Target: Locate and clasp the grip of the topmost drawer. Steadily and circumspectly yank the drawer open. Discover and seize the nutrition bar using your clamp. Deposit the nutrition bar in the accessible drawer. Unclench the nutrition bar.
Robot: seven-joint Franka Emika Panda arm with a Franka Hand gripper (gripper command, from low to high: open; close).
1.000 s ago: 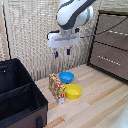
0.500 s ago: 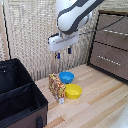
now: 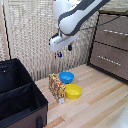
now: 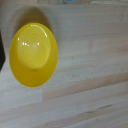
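The nutrition bar (image 3: 56, 86), a red, yellow and green packet, stands on edge on the wooden table next to the yellow bowl (image 3: 73, 91) and the blue bowl (image 3: 66, 77). My gripper (image 3: 64, 51) hangs in the air well above them, its dark-tipped fingers apart and empty. The topmost drawer (image 3: 114, 24) of the dark brown dresser is at the exterior view's right. It looks closed, with its silver handle (image 3: 116, 32) far from the gripper. The wrist view shows the yellow bowl (image 4: 33, 54) on the table from above, and no fingers.
A black open case (image 3: 17, 95) stands at the exterior view's left, close to the packet. A lower drawer (image 3: 109, 59) sits under the topmost one. A pale woven wall (image 3: 30, 35) runs behind the table. A sliver of the blue bowl (image 4: 70, 1) shows in the wrist view.
My gripper has drifted slightly sideways over the bowls. The packet, the bowls and the drawers have not moved.
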